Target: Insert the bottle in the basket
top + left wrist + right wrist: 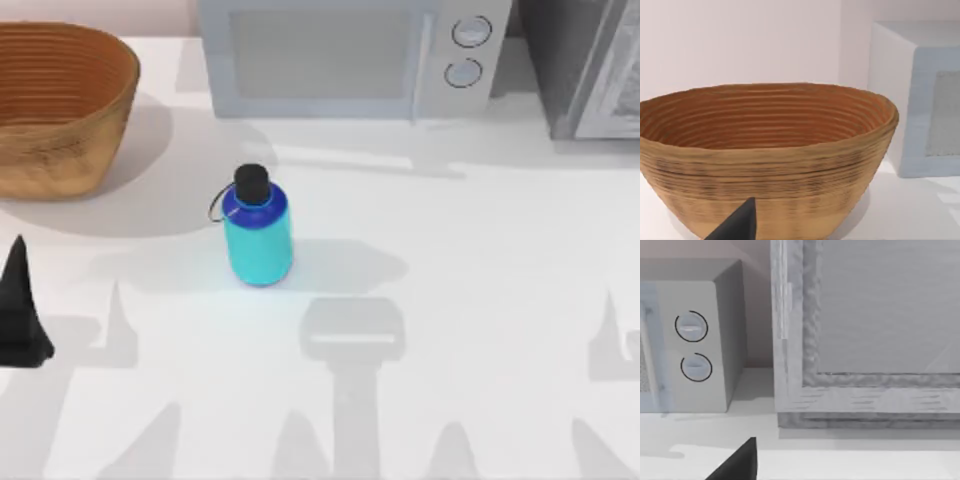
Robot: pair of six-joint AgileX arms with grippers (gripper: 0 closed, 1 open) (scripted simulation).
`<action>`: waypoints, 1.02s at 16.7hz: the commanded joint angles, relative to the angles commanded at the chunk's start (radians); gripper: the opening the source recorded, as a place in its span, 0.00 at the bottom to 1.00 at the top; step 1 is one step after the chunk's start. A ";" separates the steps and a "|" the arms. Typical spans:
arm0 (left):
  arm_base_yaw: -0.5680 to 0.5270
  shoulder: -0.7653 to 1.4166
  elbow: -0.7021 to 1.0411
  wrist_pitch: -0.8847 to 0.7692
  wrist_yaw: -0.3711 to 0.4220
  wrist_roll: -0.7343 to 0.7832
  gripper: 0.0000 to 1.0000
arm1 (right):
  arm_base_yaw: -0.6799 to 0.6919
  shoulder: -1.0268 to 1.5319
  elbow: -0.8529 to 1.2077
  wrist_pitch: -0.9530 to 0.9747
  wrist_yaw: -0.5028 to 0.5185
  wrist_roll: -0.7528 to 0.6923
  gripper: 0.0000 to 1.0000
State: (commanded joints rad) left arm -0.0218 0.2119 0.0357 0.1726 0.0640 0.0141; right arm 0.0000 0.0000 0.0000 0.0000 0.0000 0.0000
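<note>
The bottle [258, 238], cyan with a blue shoulder, black cap and thin loop strap, stands on the white table near the middle. The basket [60, 110], round orange-brown wicker, sits at the back left; the left wrist view faces its ribbed inner wall [765, 117] from close by, and nothing lies inside. My left gripper [20, 315] is a black tip at the table's left edge, in front of the basket and well left of the bottle. It also shows low in the left wrist view [740, 225]. My right gripper [737, 462] is a dark tip facing the back right corner.
A white microwave [340, 55] stands along the back edge behind the bottle, right of the basket. A grey framed appliance [590, 70] fills the back right corner. Bare white table [480, 300] stretches in front and to the right of the bottle.
</note>
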 joint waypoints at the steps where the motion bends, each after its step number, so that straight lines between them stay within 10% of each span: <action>1: -0.006 0.070 0.011 0.054 0.019 0.004 1.00 | 0.000 0.000 0.000 0.000 0.000 0.000 1.00; 17: -0.142 1.506 0.242 1.172 0.429 0.054 1.00 | 0.000 0.000 0.000 0.000 0.000 0.000 1.00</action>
State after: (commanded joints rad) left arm -0.1640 1.7179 0.2782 1.3443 0.4931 0.0683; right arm 0.0000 0.0000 0.0000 0.0000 0.0000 0.0000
